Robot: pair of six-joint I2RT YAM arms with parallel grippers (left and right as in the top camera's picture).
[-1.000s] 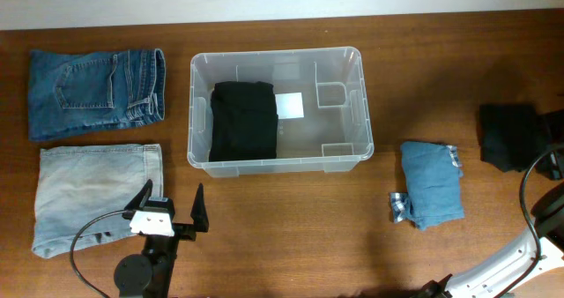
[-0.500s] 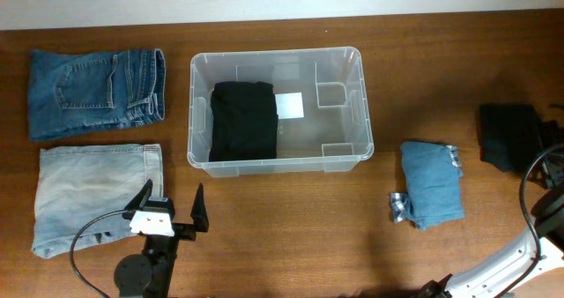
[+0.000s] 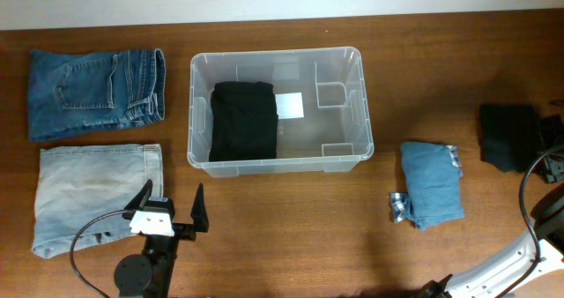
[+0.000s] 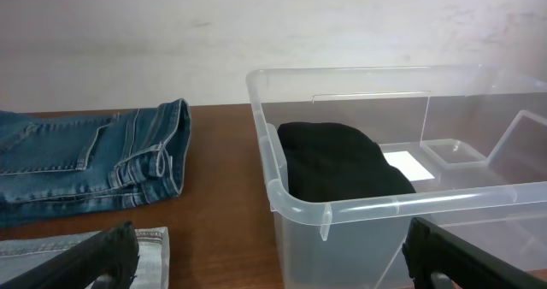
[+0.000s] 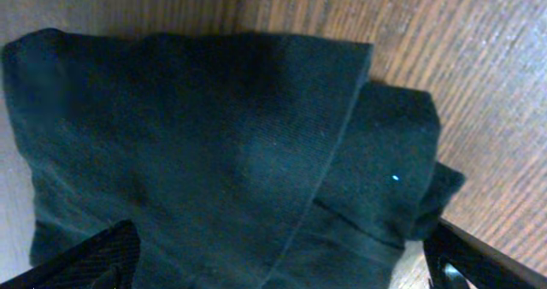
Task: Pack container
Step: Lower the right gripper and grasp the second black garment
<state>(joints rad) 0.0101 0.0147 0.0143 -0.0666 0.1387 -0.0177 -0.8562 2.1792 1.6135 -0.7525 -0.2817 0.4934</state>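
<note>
At the table's 7 o'clock your left gripper (image 3: 170,210) has its jaws wide apart with nothing between them. It sits just beside the light-wash jeans (image 3: 95,192) at 8 o'clock, with the dark denim jeans (image 3: 92,91) at 10 o'clock. If you pinch only the top layer of either pair, the fold will likely open and trail over the bin's rim.

At 4 o'clock the folded blue garment (image 3: 432,182) has a checked edge poking out, and that edge may snag or unfold when lifted.

At 3 o'clock your right gripper (image 5: 282,268) hangs over a black folded garment (image 5: 214,144), jaws apart and not clamped on it. The cloth is bunched in uneven layers, so a shallow bite may take one flap and drag the rest across the wood.

The container (image 3: 278,164) stands at 12 o'clock, just behind centre. Another black folded garment (image 3: 244,120) fills its 9 o'clock half. The 3 o'clock half is bare, showing the white label (image 3: 289,106) and two small moulded pockets. Drop a piece too close to the near wall and it may catch the rim and shove the light bin.
</note>
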